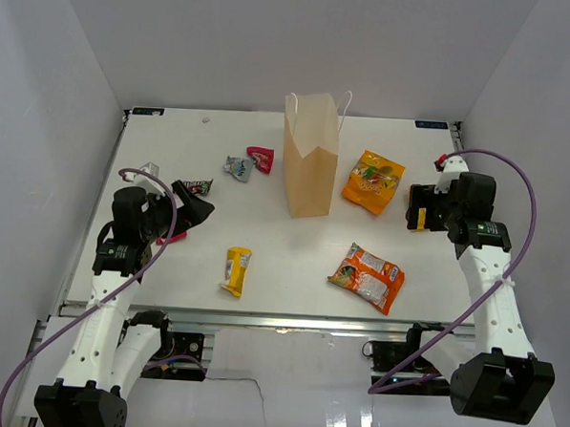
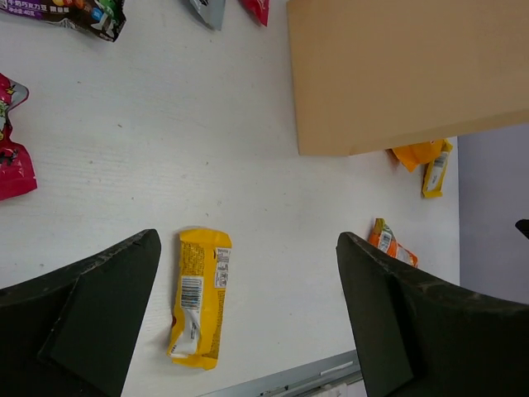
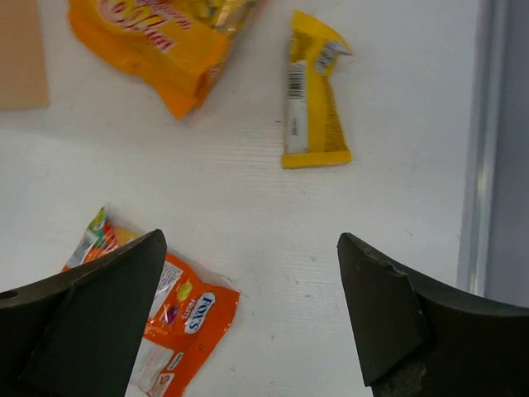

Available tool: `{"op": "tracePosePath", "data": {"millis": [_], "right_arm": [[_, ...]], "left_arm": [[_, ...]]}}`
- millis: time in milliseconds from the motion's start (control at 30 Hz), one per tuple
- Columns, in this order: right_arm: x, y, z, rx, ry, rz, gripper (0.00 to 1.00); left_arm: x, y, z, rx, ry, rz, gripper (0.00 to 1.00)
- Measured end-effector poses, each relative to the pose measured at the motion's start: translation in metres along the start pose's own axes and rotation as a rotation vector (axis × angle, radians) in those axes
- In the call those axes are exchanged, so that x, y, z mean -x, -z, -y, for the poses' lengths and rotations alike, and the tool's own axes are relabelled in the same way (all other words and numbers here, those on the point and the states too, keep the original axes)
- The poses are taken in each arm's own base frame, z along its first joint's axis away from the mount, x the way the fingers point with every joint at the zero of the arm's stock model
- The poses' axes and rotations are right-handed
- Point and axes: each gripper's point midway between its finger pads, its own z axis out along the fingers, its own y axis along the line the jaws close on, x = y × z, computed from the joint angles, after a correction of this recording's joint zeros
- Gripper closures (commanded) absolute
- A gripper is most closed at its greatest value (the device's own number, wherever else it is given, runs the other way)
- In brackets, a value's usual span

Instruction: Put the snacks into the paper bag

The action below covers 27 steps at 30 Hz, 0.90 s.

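Left gripper (image 2: 248, 240), right gripper (image 3: 252, 240) wide open, empty. Yellow pouch (image 2: 198, 298) near front edge: likely light, slippery; pinch across middle.

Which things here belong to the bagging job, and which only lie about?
Job: paper bag, far orange bag, near orange bag, yellow pouch, second yellow pouch, purple bar wrapper, red packet, grey-teal packet, pink packet.
Lying about: white speck, far edge; purple cables.
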Motion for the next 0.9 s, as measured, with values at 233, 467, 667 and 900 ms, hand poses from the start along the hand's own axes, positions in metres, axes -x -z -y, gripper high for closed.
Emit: {"op": "tracePosePath", "data": {"millis": [233,467,667,900], "right_arm": [[-0.021,0.026,-0.086,0.571,0.453,-0.019,0.10],[-0.051,0.029,-0.120,0.750,0.600,-0.102,0.06],[-0.083,0.013,-0.130,0.684,0.672,-0.190,0.06],[-0.125,-0.009,-0.133,0.623,0.696,-0.366,0.10]], "left_arm": [[-0.006,0.002,0.009,-0.046,0.014,-0.032,0.02],[-0.019,0.003,0.012,-0.072,0.061,-0.089,0.02],[-0.038,-0.001,0.007,-0.068,0.112,-0.162,0.02],[-0.056,-0.001,0.003,-0.063,0.151,-0.223,0.02]]}}
